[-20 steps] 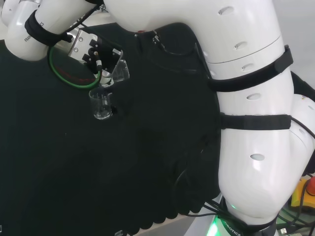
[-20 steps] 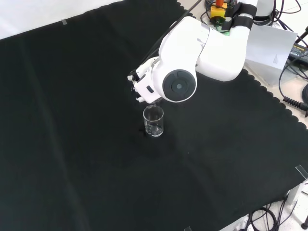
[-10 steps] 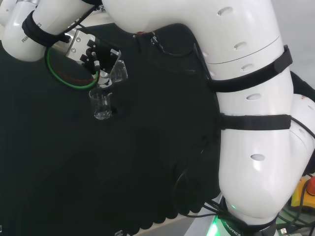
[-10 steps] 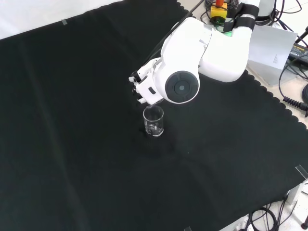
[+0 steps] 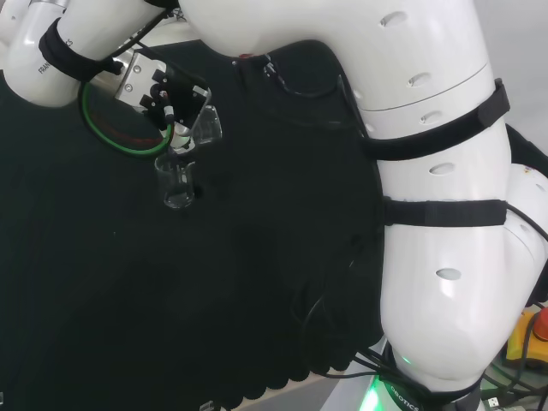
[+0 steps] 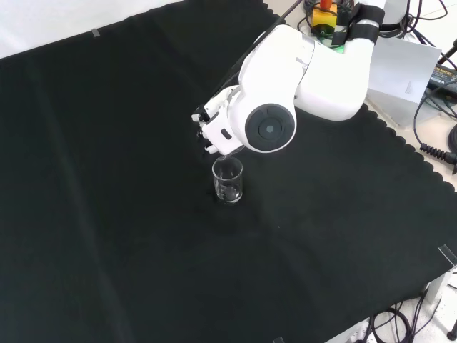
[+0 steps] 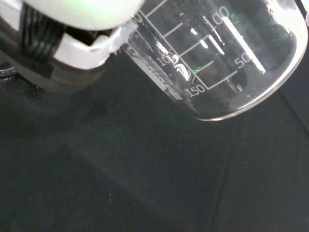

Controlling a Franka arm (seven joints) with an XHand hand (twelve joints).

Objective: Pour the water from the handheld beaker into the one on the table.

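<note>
Pour step in hand. The robot hand (image 5: 163, 98) has its fingers curled round a clear beaker (image 5: 205, 122), tipped well over with the mouth pointing down toward the second beaker (image 5: 175, 182) standing upright on the counter (image 5: 103, 282). In the head view the held beaker's lip sits just above and beside the standing one's rim, close but I can't tell if they touch.

Front view: the standing beaker (image 6: 228, 180) is about mid-counter, a bit toward the far edge, directly under the arm's round-capped link (image 6: 269, 128), with part of the robot hand (image 6: 214, 128) poking out beside that link.

Wrist view shows the held beaker (image 7: 217, 63) tilted, scale marks legible as lines, cloth visible through the glass; no clear water level inside, so it looks mostly or fully drained, though clear water on clear glass is hard to judge. No stream visible in any view. Whether the standing beaker has water in it is hard to say.

Judgement: pour is at or near its end. Next move probably calls for rolling the wrist back to bring the held beaker upright, keeping the lip clear of the standing rim so it doesn't get knocked over.
</note>
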